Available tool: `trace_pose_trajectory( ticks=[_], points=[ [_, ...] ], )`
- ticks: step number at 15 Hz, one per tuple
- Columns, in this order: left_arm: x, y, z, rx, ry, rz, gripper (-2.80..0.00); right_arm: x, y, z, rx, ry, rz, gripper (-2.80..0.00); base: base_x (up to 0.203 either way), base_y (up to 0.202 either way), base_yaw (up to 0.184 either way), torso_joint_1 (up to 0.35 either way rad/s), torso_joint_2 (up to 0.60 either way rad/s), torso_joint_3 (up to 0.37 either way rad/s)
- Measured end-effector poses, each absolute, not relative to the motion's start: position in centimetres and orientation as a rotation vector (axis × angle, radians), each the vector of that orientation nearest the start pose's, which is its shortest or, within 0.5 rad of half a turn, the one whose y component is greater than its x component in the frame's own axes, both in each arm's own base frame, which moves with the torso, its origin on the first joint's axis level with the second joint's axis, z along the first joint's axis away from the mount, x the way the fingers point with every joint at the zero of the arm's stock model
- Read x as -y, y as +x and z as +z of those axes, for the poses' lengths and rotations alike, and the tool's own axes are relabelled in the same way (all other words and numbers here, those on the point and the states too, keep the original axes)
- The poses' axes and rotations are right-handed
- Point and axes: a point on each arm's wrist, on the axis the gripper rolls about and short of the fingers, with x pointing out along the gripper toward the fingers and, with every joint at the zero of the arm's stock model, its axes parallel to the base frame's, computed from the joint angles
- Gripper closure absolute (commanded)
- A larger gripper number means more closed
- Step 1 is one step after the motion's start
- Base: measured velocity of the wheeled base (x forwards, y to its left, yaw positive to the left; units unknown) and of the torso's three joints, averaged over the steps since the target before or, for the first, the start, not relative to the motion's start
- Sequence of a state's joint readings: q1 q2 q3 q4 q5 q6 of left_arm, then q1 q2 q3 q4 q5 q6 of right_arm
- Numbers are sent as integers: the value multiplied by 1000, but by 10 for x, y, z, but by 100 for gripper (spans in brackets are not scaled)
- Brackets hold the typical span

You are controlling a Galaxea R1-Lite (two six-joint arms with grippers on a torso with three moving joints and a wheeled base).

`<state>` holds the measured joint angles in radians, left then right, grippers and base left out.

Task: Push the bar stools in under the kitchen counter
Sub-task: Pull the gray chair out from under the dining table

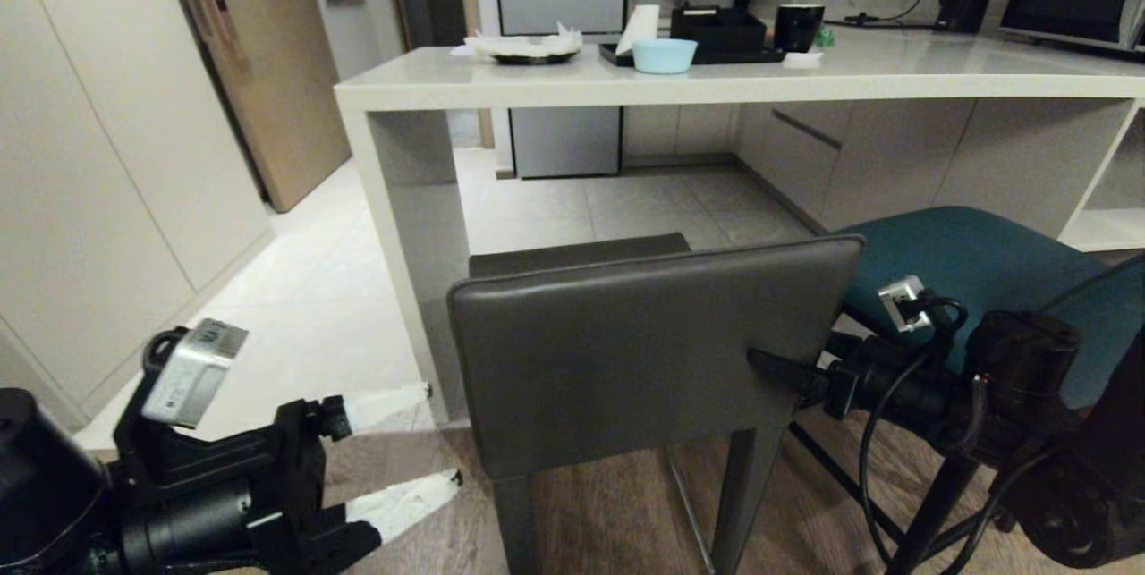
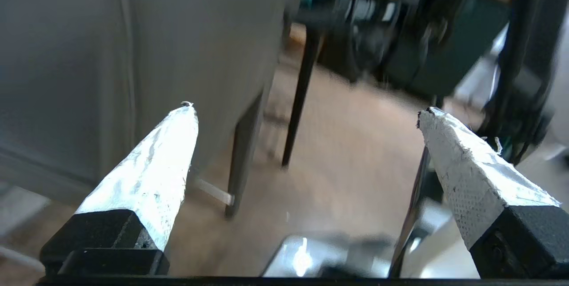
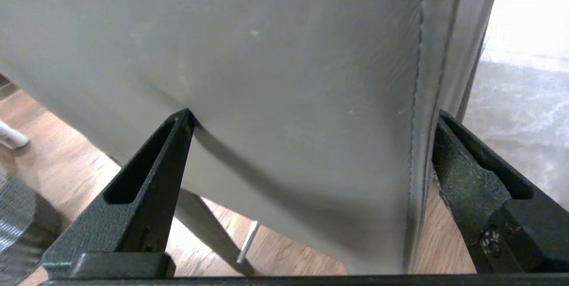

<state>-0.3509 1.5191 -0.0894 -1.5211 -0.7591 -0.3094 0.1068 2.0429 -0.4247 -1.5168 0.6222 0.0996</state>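
Underneath, wood flooring (image 1: 617,503) meets pale tile (image 1: 626,199) beneath the kitchen counter (image 1: 716,79) (both tools spread wide, holding nothing).

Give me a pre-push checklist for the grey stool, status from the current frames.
1. Right gripper at the grey stool: ok, one finger presses the backrest.
2. Right fingers open: ok, spread across the backrest edge.
3. Left gripper on the stool: not ok, it sits apart, off the stool's left side, fingers open.
4. Stool lined up with the counter opening: cannot tell; it stands close to the side panel.
5. Teal stool clear of the push: cannot tell, it stands close on the right.
6. Knee space under the counter: ok, only floor shows.
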Motion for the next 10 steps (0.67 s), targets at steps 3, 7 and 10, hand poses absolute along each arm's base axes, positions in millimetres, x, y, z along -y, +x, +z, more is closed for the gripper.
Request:
trace_pose_trajectory(
  ticks=[3, 7, 10],
  points=[
    [53, 146, 170, 37, -280, -1028, -280, -56, 305, 80, -119, 115, 750, -280, 0, 0, 0, 0, 0, 0],
    [25, 132, 180, 89, -271, -845, -280, -70, 310, 79, -107, 112, 782, -280, 0, 0, 0, 0, 0, 0],
    [11, 118, 182, 95, -268, -736, -280, -73, 313, 79, -101, 111, 791, -280, 0, 0, 0, 0, 0, 0]
  ],
)
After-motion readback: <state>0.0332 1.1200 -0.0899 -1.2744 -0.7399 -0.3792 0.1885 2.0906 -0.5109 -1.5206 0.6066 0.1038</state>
